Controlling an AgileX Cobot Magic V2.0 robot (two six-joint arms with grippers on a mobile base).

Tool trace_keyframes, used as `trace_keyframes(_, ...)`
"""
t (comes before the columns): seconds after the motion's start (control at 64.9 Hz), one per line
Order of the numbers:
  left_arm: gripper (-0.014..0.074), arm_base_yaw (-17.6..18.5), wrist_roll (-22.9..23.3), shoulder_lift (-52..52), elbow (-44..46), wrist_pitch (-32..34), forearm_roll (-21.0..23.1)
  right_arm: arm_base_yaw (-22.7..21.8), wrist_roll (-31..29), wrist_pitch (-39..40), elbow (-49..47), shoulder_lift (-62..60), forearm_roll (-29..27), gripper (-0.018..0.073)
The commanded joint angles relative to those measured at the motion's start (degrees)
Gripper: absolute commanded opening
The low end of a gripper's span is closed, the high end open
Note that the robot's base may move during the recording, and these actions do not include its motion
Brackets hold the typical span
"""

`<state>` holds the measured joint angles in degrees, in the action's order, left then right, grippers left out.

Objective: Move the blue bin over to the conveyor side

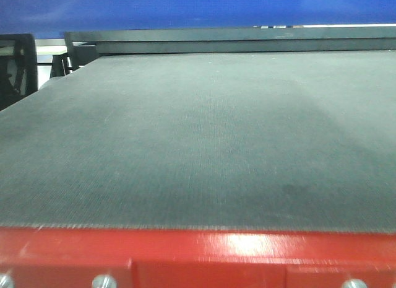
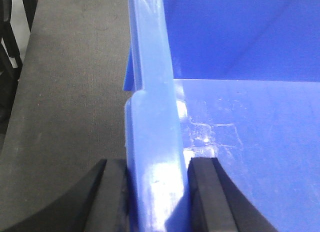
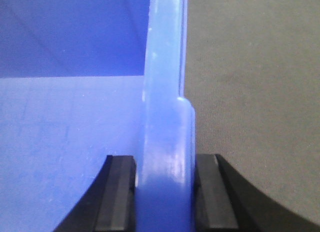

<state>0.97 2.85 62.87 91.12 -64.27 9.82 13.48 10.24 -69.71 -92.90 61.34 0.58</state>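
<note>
The blue bin (image 1: pixel 185 9) fills the top strip of the front view, above the far end of the conveyor (image 1: pixel 198 145), a dark grey-green belt with a red edge frame (image 1: pixel 204 251). In the left wrist view my left gripper (image 2: pixel 157 163) is shut on the blue bin's (image 2: pixel 240 42) thick left rim, one finger (image 2: pixel 112 192) outside over the belt (image 2: pixel 75 82), the other inside. My right gripper (image 3: pixel 165 161) is shut on the bin's (image 3: pixel 75 112) right rim the same way, with the belt (image 3: pixel 250 92) beyond. The bin's inside looks empty.
Silver bolts (image 1: pixel 104 280) line the red frame at the near edge. A dark rail (image 1: pixel 235 40) crosses the belt's far end, and black framework (image 1: pixel 18 65) stands off the belt's left side.
</note>
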Motion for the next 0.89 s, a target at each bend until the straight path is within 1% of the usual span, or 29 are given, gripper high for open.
trace_keyframes(0.0, -0.0018, 0.04, -0.68, -0.91, 0.93, 5.75, -1.56, -0.13, -0.86, 5.91, -0.87, -1.34, 3.27, -0.0088)
trace_keyframes(0.878, -0.0018, 0.04, -0.68, -0.91, 0.93, 5.75, -1.56, -0.13, -0.86, 5.91, -0.87, -1.34, 3.27, -0.0088)
